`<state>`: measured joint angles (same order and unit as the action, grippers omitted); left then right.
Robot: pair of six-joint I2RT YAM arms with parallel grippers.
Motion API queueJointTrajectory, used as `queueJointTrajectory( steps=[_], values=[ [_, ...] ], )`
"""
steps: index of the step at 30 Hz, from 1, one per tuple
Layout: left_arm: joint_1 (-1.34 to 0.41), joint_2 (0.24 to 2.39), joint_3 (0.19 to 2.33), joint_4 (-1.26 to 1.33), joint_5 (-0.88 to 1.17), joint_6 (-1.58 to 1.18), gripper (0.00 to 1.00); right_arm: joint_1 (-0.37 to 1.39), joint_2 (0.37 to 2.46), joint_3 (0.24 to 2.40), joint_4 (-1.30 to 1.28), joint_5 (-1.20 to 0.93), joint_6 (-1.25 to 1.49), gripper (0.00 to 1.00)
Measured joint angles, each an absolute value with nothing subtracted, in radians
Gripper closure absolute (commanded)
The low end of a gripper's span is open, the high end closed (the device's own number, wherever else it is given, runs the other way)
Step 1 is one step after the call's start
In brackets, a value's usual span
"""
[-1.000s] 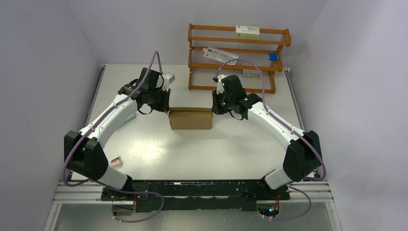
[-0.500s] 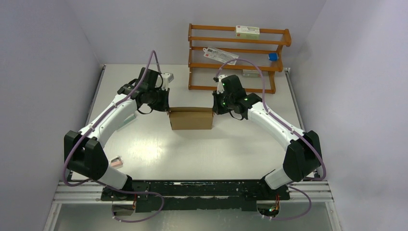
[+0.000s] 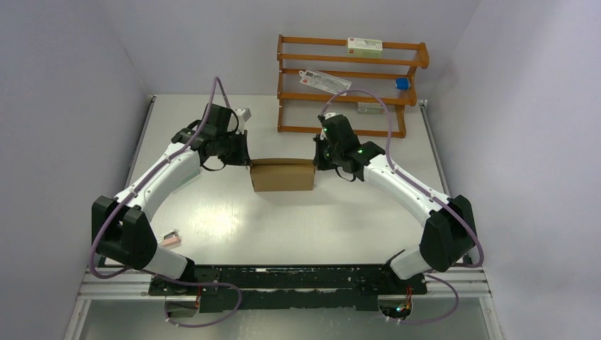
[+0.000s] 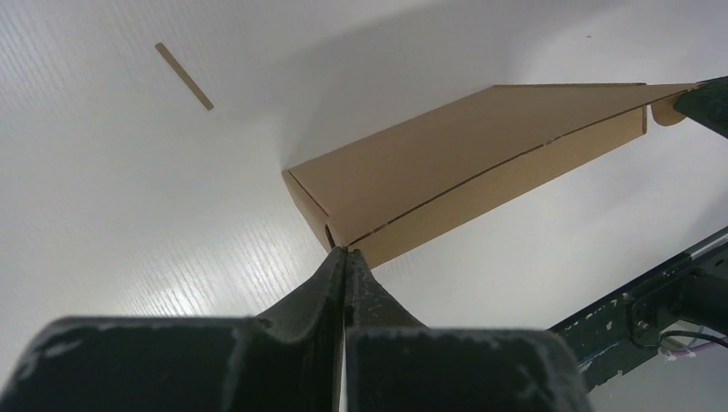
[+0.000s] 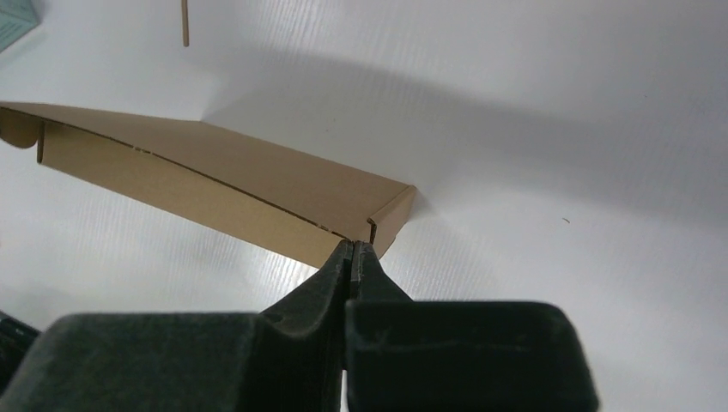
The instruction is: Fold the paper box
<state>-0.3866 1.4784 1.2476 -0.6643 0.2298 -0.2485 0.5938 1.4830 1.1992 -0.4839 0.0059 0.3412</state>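
White table is carrying the folded paper box, standing mid-table toward the far edge. Wooden rack is standing at the far edge. Small pink item is lying near the near-left corner.

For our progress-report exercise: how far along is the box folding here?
Nearly done: the paper box is already a raised box shape, its lid not yet fully closed. In hand: the left gripper and right gripper, both shut, press against its opposite ends. Left: a rounded tab pokes out at one end, so final tucking seems unfinished.
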Motion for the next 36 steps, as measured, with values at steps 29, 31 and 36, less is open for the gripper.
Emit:
queueJointTrajectory(
  steps=[29, 31, 36],
  values=[
    [-0.383, 1.407, 1.143, -0.565, 0.204, -0.342, 0.95, 0.728, 1.432, 1.079, -0.335, 0.301, 0.434, 1.00],
    [-0.383, 1.405, 1.140, -0.564, 0.202, -0.342, 0.95, 0.734, 1.424, 1.063, -0.317, 0.309, 0.430, 1.00],
    [-0.383, 1.391, 1.121, -0.547, 0.202, -0.345, 0.95, 0.744, 1.410, 1.032, -0.280, 0.326, 0.424, 1.00]
  ],
)
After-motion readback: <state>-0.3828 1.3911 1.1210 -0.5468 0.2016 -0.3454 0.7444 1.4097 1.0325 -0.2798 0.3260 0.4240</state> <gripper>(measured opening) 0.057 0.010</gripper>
